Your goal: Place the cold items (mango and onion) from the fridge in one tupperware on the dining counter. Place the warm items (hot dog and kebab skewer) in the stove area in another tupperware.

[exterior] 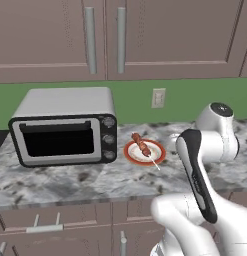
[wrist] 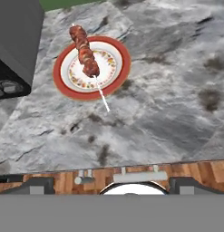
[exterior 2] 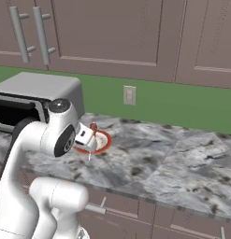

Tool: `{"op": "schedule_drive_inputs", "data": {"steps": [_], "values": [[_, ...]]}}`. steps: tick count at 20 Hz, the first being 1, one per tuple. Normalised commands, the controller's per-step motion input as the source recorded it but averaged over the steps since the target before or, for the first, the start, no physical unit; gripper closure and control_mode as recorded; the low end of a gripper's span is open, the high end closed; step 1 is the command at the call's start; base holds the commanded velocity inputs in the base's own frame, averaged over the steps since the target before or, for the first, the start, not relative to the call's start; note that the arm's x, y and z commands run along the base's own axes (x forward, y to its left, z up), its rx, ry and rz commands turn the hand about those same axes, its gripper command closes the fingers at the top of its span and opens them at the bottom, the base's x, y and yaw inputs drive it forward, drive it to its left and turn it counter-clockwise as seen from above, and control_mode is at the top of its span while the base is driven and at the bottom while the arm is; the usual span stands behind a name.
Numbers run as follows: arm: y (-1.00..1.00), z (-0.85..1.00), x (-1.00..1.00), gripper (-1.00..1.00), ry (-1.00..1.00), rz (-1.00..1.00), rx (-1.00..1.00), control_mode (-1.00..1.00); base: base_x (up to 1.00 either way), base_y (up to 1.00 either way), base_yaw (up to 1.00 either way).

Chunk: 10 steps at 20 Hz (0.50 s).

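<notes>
The kebab skewer (wrist: 86,59) lies ahead of my gripper (wrist: 111,185) and off to the left in the hand view, well apart from my fingertips (wrist: 36,183), which stand released and wide with nothing between them. It rests on a red-rimmed plate (wrist: 122,54) on the marbled counter (wrist: 177,113), just beside the toaster oven (exterior: 65,127). Its long axis runs diagonally, meat end far-left, bare stick pointing back toward me past the plate rim. Meat chunks dark red-brown, stick pale and thin. My judgement: grasp across the meat, jaws turned square to that axis.
</notes>
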Motion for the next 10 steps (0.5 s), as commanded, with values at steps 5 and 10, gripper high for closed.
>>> {"op": "schedule_drive_inputs", "data": {"steps": [5, 10], "values": [[0.0, -0.33, 0.7, -1.0, -0.03, 0.39, -0.1, -1.0, 0.0, 0.0, 0.0], [0.0, -0.44, 0.62, -1.0, -0.1, 0.21, -0.03, -1.0, 0.0, 0.0, 0.0]]}}
